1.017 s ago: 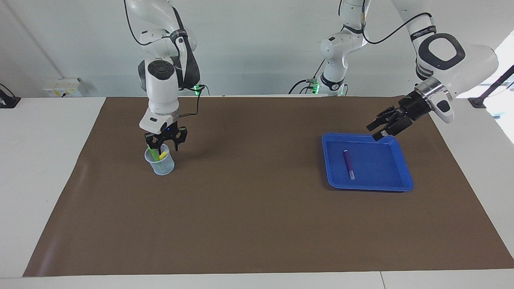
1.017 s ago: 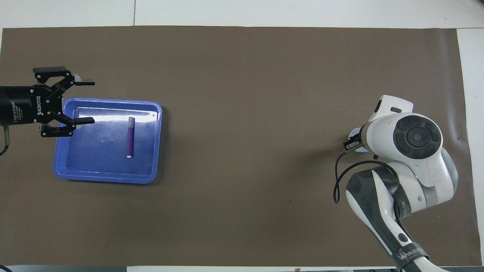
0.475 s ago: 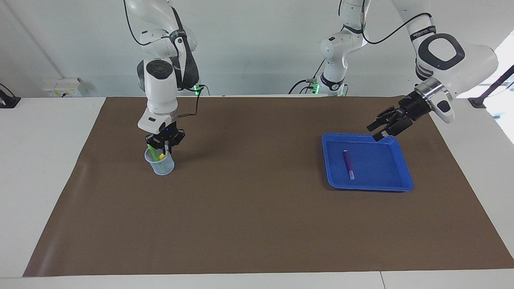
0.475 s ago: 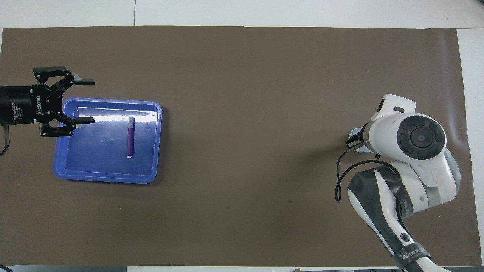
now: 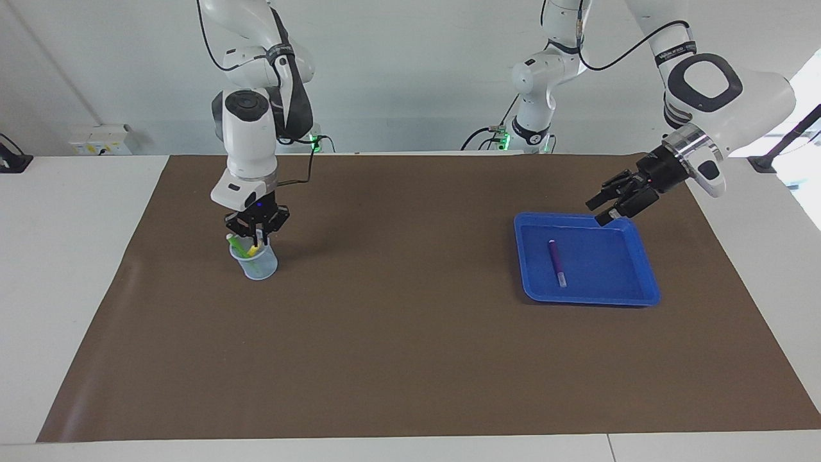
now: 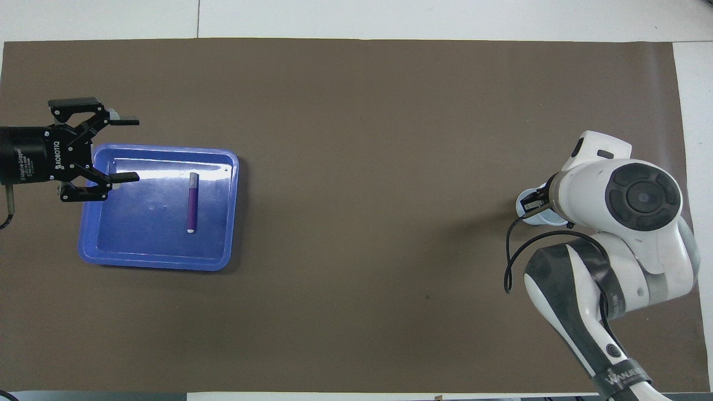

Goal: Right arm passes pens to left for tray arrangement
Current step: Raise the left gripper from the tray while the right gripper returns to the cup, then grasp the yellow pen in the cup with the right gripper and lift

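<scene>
Gripping the yellow pen (image 5: 257,249) in the cup (image 5: 255,264): right gripper (image 5: 256,242), fingers closed. Left gripper (image 5: 605,212): open, waiting over the tray (image 5: 593,296) rim. Purple pen (image 5: 557,262): in tray.

A white table (image 5: 77,256) stands against a plain pale wall (image 5: 397,64), a brown mat (image 5: 410,359) covering most of its top. A wall socket (image 5: 99,140) sits near one corner; daylight glares from a window (image 5: 809,128) at the other end.
</scene>
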`<state>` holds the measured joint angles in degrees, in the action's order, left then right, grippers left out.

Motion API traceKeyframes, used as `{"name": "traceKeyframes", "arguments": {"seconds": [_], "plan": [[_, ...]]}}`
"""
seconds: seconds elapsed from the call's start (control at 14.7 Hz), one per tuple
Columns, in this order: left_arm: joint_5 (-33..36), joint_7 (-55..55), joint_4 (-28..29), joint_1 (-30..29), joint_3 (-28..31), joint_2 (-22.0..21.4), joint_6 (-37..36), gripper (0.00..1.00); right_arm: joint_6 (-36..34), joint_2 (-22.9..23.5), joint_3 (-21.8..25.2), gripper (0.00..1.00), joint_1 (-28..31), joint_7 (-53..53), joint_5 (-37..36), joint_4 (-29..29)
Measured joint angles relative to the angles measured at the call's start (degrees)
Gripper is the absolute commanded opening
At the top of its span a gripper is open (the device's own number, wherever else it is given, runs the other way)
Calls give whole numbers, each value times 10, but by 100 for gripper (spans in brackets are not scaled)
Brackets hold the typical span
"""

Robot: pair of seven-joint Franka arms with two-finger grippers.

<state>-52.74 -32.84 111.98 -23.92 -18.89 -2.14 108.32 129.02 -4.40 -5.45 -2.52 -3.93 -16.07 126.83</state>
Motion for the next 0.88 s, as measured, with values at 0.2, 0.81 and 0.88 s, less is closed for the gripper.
{"name": "traceKeyframes", "arguments": {"seconds": [0.2,0.81,0.88], "plan": [[0,-3,0,0,0,0,0,100,-57,-42,2,0,0,0,0,-20],[0,-16,0,2,-1,-2,0,100,-157,-80,-5,0,-1,180,185,-105],[0,-28,0,2,-1,-2,1,100,-157,-77,-11,0,-1,230,217,-107]]}}
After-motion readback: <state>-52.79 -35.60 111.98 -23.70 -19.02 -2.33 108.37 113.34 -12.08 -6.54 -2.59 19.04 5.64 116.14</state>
